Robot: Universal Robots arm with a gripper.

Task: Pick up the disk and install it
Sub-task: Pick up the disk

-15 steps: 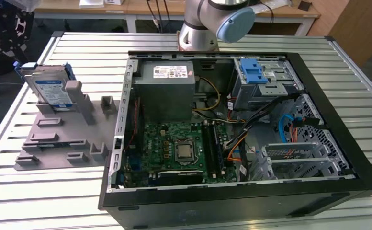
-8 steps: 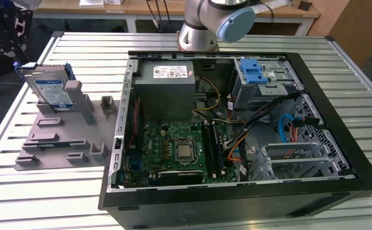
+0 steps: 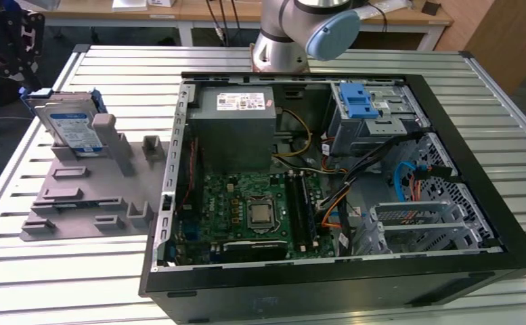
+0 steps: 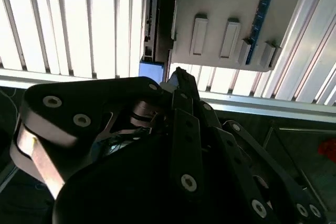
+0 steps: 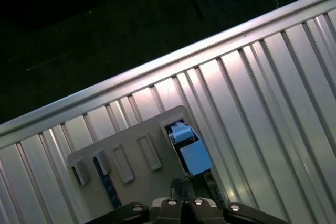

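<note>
The disk [image 3: 71, 127] stands upright in the grey stand [image 3: 82, 200], on the exterior view's left of the open computer [image 3: 335, 169]. The gripper [image 4: 178, 77] hangs high above the stand. I cannot tell if it is apart or together.

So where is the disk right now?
At the exterior view's left, the disk stands on edge in the grey holder on the table, beside the open computer case.

We see the disk [image 3: 68, 125] standing upright on edge in the grey holder [image 3: 91, 203] at the exterior view's left. It has a silver body, a white-and-blue label facing the camera and a blue plastic frame along its sides, and it sits outside the open computer case [image 3: 335, 279].
</note>
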